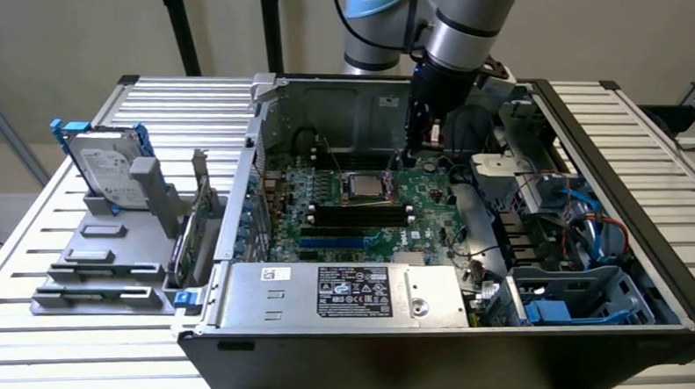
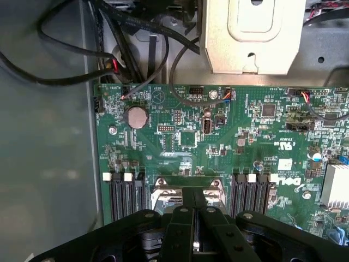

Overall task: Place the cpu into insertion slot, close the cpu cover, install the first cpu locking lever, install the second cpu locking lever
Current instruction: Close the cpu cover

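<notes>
1. Ext view: PC case [image 1: 448, 353] lies open on the slatted counter [image 1: 59, 286], and the arm enters it from the back edge. The pincer [image 1: 408, 161] tip is low over the board [image 1: 424, 204], just beside the slot [image 1: 346, 188] on the ext view's right.
2. Cpu [image 1: 367, 187]: a pale square that looks seated in the slot, mid-board, just beside the memory sticks [image 1: 348, 216]. Cover down or not: can't tell.
3. Wrist view: pincer [image 2: 195, 192] fingers are drawn together w/ no real gap, and nothing is seen btwn them. The tips sit over the slot [image 2: 162, 195], whose silvery metal shows on either side. Whether they touch it: can't tell.
4. Memory slots [image 2: 122, 196] flank the socket closely on both sides. Black cables [image 2: 54, 82] loop beyond the board's far edge.
5. Risk, my read:
   - Tips this near the socket leave little margin.
   - Slight misalignment could scrape the metal frame, nudge the cpu off its seat or bend pins.
   - Sideways drift could hit the memory clips.
   - Pressing down w/ the cpu not flat could damage chip and socket.
</notes>
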{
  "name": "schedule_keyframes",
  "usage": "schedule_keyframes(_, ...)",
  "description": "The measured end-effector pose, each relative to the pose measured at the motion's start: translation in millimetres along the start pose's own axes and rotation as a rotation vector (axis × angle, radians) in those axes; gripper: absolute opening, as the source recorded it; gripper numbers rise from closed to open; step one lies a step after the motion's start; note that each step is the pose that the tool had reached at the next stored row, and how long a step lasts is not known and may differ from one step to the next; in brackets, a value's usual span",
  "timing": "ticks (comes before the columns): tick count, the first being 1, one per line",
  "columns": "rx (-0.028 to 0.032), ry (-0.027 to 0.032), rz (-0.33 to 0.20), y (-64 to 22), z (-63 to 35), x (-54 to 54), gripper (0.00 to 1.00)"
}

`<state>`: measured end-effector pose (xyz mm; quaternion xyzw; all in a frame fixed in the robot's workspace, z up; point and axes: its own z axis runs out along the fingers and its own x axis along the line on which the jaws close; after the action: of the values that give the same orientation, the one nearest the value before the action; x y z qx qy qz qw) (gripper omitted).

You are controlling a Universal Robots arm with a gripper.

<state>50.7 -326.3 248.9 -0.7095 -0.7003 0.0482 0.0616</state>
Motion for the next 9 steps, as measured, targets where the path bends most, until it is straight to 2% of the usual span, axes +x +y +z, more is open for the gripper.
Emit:
schedule_keyframes(5, 0.0167, -0.0013, -0.005, -5.3, 0.8, -0.1, 0.11)
schedule_keyframes(9, 0.0351, -0.0022, -0.008, -9.9, 1.5, -0.1, 0.11)
